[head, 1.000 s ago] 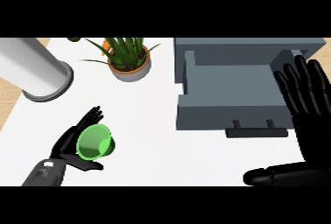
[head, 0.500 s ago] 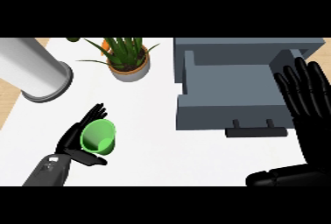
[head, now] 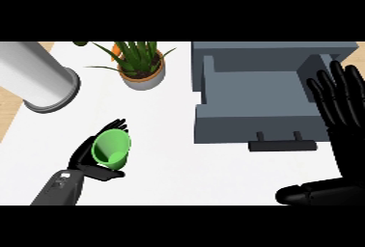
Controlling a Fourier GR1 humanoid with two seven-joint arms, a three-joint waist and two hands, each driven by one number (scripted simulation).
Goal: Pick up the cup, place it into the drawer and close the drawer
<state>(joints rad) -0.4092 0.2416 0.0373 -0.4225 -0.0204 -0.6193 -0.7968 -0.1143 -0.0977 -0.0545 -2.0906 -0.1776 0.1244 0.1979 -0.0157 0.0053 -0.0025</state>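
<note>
A grey cylinder [head: 43,79] stands at the far left of the white counter [head: 185,178]. Near it, the left hand [head: 84,160] holds fingers and thumb open beside the green cup [head: 112,148], which lies tilted in its palm. A potted plant [head: 143,70] sits further back. The grey drawer [head: 249,120] stands open, well apart from the cup. At the right edge the right hand [head: 343,103] rests, fingers straight and spread
</note>
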